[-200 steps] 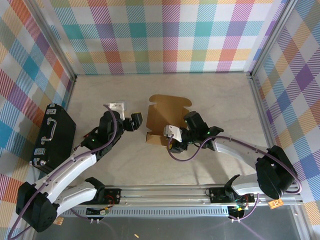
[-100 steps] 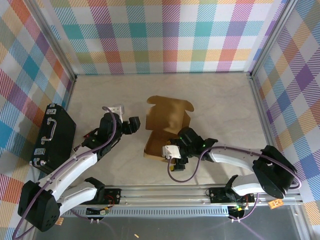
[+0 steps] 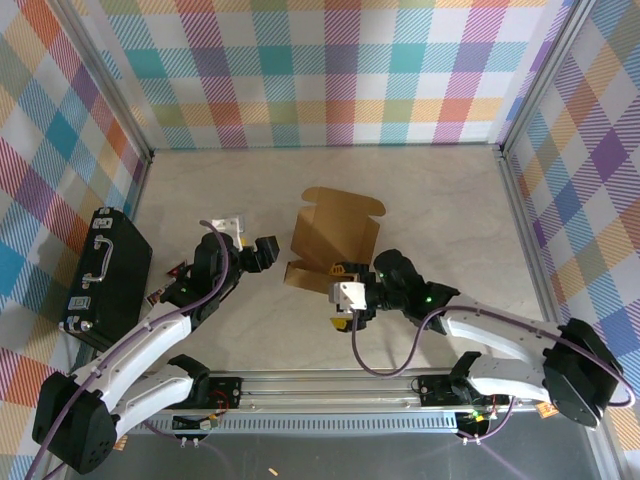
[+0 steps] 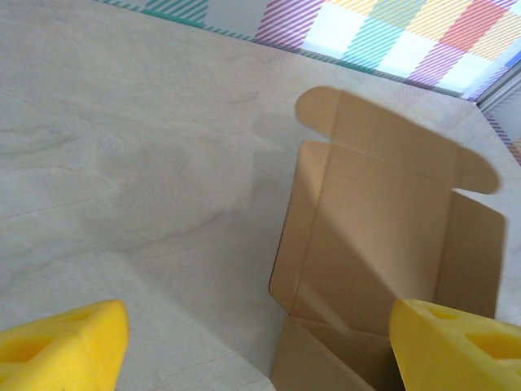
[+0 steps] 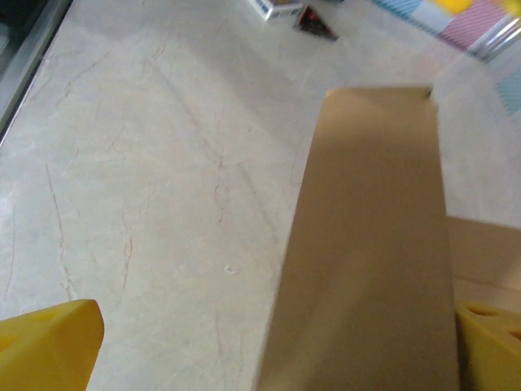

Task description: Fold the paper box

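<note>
Light falls from above, bright and even, across the pale table [image 3: 440,200] in the top view; the arms cast only soft, faint shadows, and nothing glares. The frame rails lean outward toward the edges, a mild wide-angle bend. In the left wrist view the paper box [image 4: 383,236] is sharp, with a lighter diagonal band across its shaded inside and a dim grey shadow beside it. The yellow pads [image 4: 61,346] of the left jaws are fairly sharp. In the right wrist view the near cardboard flap [image 5: 366,244] is soft, as are the corner pads [image 5: 45,342].
</note>
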